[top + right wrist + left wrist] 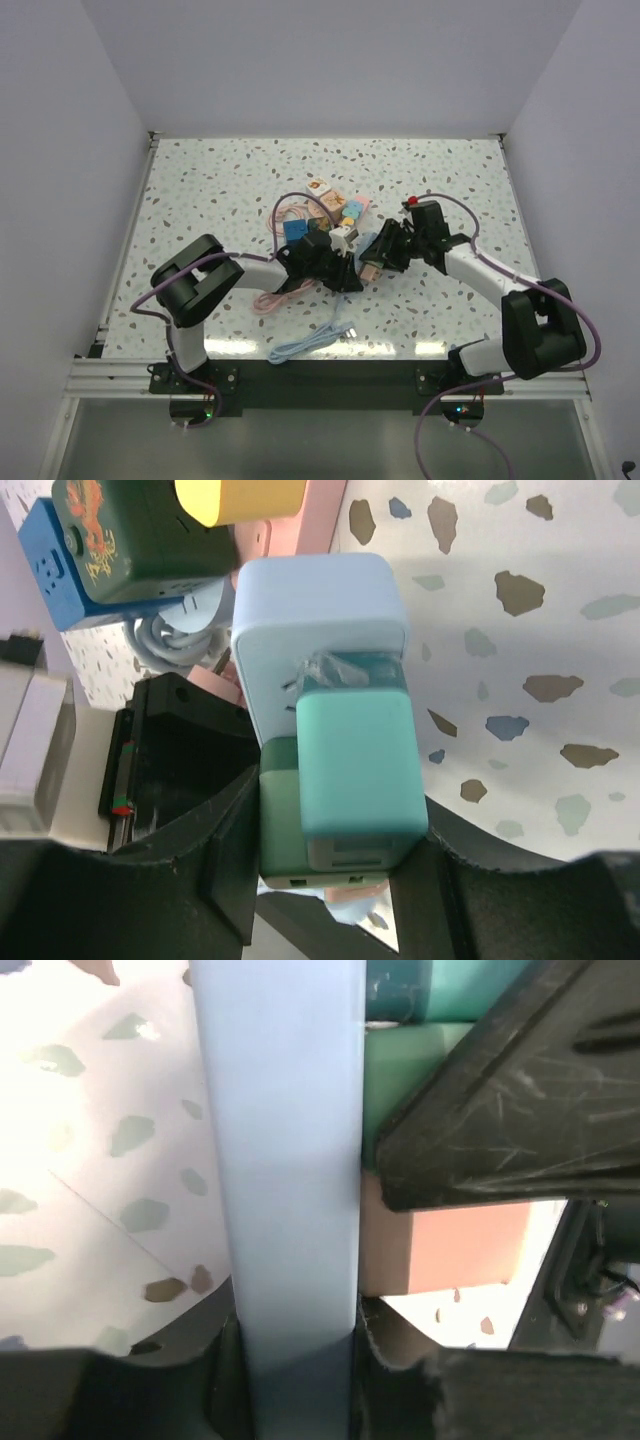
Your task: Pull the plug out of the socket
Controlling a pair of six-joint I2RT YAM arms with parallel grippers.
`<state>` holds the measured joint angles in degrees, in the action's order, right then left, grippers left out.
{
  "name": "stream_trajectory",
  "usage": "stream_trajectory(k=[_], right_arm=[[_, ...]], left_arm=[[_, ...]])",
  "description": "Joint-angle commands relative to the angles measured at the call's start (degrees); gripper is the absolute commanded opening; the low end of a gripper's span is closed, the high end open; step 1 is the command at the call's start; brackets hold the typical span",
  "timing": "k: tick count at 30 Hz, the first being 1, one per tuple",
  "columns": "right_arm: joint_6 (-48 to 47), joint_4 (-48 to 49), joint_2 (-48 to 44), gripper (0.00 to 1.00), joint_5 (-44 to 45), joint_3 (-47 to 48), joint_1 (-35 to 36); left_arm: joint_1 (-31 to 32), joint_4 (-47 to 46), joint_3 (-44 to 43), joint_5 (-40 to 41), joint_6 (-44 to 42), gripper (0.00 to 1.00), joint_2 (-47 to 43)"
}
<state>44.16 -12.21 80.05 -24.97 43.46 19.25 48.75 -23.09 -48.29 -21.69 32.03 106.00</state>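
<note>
A pale blue socket block (315, 620) lies on the speckled table with a teal plug (355, 765) seated against its near end, over a darker green adapter (280, 810). My right gripper (340, 855) is shut on the teal plug, one black finger on each side. My left gripper (290, 1360) is shut on the pale blue socket block (285, 1190), which fills the gap between its jaws. In the top view both grippers meet at the table's middle, the left (335, 270) and the right (375, 255); the plug is hidden under them there.
A blue cube socket (50, 560), a dark green cube with an orange print (130, 530) and a yellow piece (240, 498) crowd behind the socket. A pink cable (280, 295) and a light blue cable (315, 340) trail toward the near edge. Small printed blocks (322, 190) lie behind.
</note>
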Motion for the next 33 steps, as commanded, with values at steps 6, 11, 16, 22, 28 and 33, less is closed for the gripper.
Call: stream_trajectory(k=[6,11,16,22,28,33], right_arm=[[2.2,2.5,-3.1,0.66,-1.5,1.2,0.4],[3.9,1.0,-6.3,0.99,4.7,0.1,0.2],[6.1,0.8,-10.3,0.98,13.1,-1.5,-0.3],[5.8,1.3,-9.3,0.69,13.1,-1.7,-0.8],[3.8,2.8,-6.2,0.62,13.7,-2.2,-0.7],[2.5,5.3,-2.2,0.36,15.0,-1.5,-0.8]], left_arm=[[0.5,-1.1,-0.7,-0.7,-0.2,0.0,-1.1],[0.4,0.9,-2.0,1.7,1.7,0.0,-2.1],[0.4,1.5,-2.2,1.8,3.2,0.0,-2.5],[0.0,1.2,-1.7,1.8,4.4,0.0,-3.4],[-0.4,-0.7,-1.5,0.3,4.5,0.0,-4.7],[-0.4,-1.9,-1.4,-1.7,4.9,0.0,-4.9]])
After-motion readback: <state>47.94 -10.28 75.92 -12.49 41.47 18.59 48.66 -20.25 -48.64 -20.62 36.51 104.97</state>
